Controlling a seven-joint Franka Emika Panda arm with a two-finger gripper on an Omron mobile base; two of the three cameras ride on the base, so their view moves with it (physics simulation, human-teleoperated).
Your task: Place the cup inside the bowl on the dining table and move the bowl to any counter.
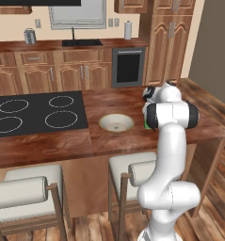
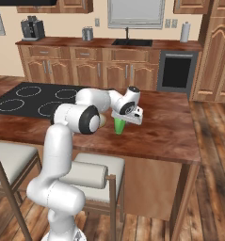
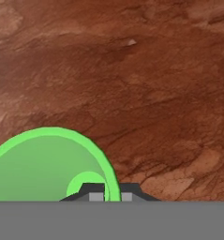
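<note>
Now, line by line:
Gripper: the gripper points down over the cup, its two dark fingertips pressed nearly together across the cup's rim wall, one tip inside the rim and one just outside, pinching it.
Cup: the cup stands upright on the dining table, near its right-hand part, directly under the hand; in the hand view its bright green round mouth and smaller round bottom face the camera.
Bowl: the bowl sits on the dining table between the cooktop and the cup, apart from the cup; its cream inside is open to view.
Dining table: the dining table carries the cooktop at its left, with white-cushioned stools along the near edge.
Counter: the counter runs along the back wall, with a sink set in it and a grey canister standing on it.
Arm: the arm rises in front of the table and bends down over the cup.
</note>
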